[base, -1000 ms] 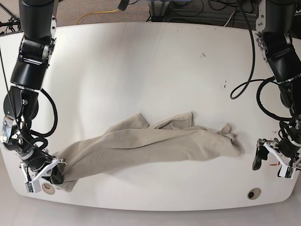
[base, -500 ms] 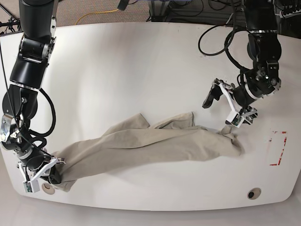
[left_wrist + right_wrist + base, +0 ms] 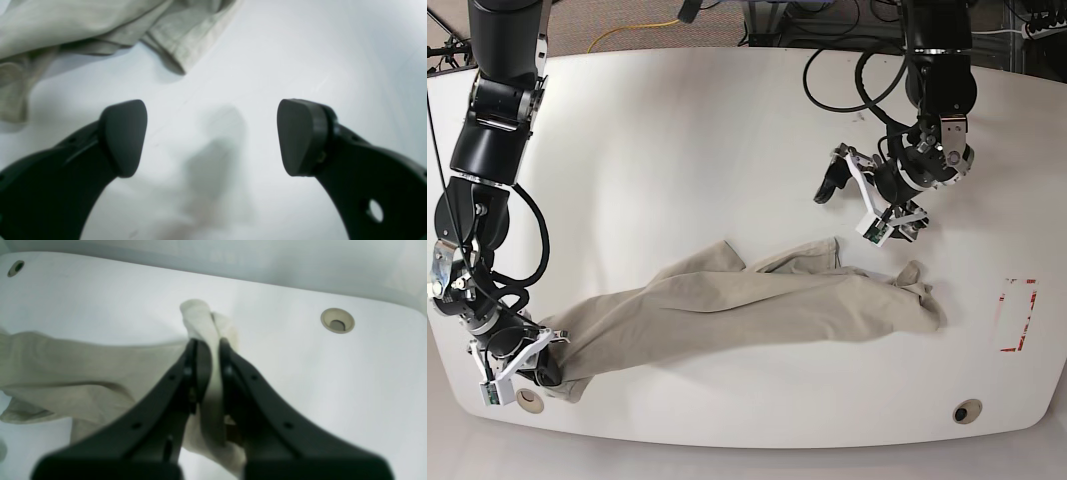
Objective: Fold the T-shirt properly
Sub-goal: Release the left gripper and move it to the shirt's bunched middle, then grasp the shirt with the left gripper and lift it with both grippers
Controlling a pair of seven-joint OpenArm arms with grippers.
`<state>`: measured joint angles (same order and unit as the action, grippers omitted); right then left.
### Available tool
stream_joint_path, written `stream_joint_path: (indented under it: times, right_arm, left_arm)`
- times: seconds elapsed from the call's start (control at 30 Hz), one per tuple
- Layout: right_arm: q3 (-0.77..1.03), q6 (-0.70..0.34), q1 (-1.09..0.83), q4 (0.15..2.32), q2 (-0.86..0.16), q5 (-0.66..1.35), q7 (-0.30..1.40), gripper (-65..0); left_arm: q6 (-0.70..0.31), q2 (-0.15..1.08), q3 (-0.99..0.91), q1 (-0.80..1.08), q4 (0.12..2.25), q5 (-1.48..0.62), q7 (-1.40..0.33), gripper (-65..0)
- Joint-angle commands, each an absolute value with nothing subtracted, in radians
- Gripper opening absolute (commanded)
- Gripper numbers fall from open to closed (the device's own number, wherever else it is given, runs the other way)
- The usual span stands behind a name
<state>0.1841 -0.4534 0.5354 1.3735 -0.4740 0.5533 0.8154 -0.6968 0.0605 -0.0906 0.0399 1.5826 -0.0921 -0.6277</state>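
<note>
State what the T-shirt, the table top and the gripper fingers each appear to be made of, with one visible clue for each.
T-shirt: soft woven or knitted cloth, probably cotton; it creases and shows a fine weave.
Table: smooth white hard surface, perhaps laminate; faint sheen.
Left gripper fingers: matte black, likely moulded plastic or rubber; rounded pads.

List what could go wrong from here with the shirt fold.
1. The right gripper is shut on a bunched corner of the wrinkled beige cotton T-shirt close to the white table's near edge; pulling further may drag cloth off it.
2. The shirt lies rumpled in a long, broad band, so folding now would likely trap creases.
3. The left gripper hangs open over bare table, beside the cloth; closing there would likely miss it.
</note>
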Motion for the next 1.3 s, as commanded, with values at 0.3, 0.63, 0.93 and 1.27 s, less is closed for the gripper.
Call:
stream_joint_path:
  times: [0.3,0.63,0.93,1.27]
  right_arm:
    - [0.193,-0.456,0.567,1.391,-0.493,0.567,0.785,-65.0]
    - [0.194,-0.456,0.567,1.391,-0.493,0.567,0.785,-65.0]
    - [0.194,-0.456,0.567,1.391,-0.493,0.565,0.785,-65.0]
    - [0.194,-0.456,0.567,1.389,-0.493,0.565,0.785,-65.0]
  left_arm:
    - [-0.698,-0.027,-0.091,-0.058,1.368,-0.001,-0.483,-14.7]
    - [-0.698,-0.027,-0.093,-0.16,1.207,-0.001,-0.449,-19.2]
    - [-0.67,-0.018,-0.094,-0.153,1.239,-0.001,-0.449,-18.5]
    - [-0.654,0.012,-0.097,-0.079,1.343,-0.001,-0.449,-18.3]
